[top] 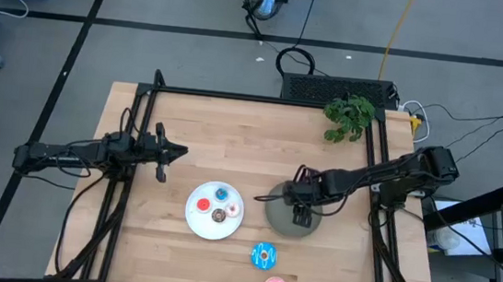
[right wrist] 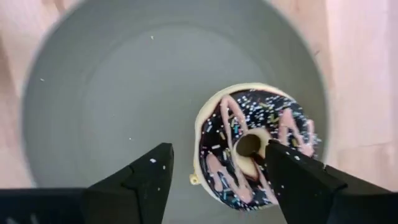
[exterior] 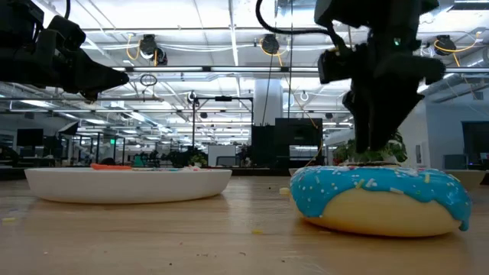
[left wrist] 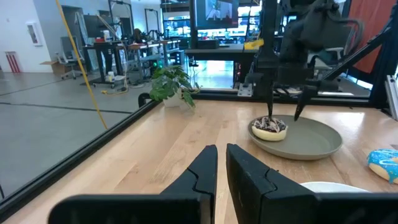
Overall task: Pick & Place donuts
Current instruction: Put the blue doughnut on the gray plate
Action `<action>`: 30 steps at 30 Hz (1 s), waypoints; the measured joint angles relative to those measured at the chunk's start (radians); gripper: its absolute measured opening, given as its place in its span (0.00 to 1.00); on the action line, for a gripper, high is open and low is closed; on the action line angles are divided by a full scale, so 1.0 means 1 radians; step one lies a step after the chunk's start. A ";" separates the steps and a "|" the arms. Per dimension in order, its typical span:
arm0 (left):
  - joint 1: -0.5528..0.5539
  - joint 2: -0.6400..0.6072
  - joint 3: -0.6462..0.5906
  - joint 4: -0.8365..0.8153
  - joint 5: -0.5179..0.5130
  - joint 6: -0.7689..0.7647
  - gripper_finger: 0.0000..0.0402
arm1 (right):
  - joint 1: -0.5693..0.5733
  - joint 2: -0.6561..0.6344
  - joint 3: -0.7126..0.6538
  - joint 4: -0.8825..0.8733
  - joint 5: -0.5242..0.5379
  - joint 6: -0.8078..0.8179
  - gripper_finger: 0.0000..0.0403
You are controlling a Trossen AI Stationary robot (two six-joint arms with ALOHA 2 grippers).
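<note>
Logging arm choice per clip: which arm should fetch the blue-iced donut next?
Right, probably. Its open claw hangs over the grey plate, nearer the blue-iced donut; the left claw waits beyond the white plate.

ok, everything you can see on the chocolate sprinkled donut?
The chocolate sprinkled donut is a tan ring with dark icing, pink zigzag stripes and pale sprinkles. It lies flat on the grey plate, near its rim. The right gripper hangs open directly above; one finger overlaps the donut's hole side, the other is over bare plate. Contact isn't clear.
</note>
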State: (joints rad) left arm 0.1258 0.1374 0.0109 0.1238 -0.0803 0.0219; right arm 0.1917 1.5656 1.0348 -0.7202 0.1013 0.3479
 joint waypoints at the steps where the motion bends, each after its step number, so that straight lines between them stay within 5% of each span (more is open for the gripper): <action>1: 0.000 0.000 0.000 0.000 0.000 0.000 0.10 | 0.003 0.000 0.021 -0.022 0.000 0.002 0.59; 7: 0.000 0.000 0.000 -0.001 0.000 0.000 0.10 | 0.082 0.000 0.238 -0.207 0.005 0.025 0.51; 13: 0.000 0.000 0.000 -0.001 0.000 0.000 0.10 | 0.247 0.027 0.421 -0.241 0.127 0.064 0.37; 23: 0.000 0.000 0.000 -0.001 0.000 0.000 0.10 | 0.373 0.298 0.613 -0.235 0.110 0.032 0.02; 30: 0.000 0.000 0.000 -0.011 0.000 0.001 0.10 | 0.393 0.423 0.687 -0.199 0.110 -0.011 0.05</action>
State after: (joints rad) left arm 0.1257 0.1371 0.0109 0.1128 -0.0804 0.0225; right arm 0.5844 1.9885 1.7218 -0.9194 0.2112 0.3366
